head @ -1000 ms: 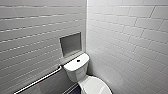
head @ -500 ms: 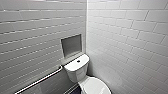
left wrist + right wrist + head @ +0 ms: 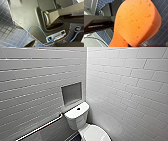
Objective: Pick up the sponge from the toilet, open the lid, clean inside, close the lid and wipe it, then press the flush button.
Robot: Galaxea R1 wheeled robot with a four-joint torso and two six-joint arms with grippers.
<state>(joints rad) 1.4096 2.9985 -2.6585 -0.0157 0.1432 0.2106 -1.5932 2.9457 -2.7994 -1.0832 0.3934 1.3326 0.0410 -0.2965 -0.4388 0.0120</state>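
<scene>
Sponge [image 3: 137, 22] apparently grasped by right pincer; left pincer: cannot tell; lid [image 3: 96, 133] down; lift by near edge, sponge kept clear.

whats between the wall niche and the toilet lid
In the head view, the toilet's white tank stands between the recessed niche and the lid, with the dark flush button in the middle of its top.

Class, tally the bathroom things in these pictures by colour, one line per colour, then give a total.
White: 1, the glossy ceramic toilet
Orange: 1, the porous foam sponge
Dark: 1, the small round flush button
Silver: 1, the metal wall rail
Total: 4
</scene>
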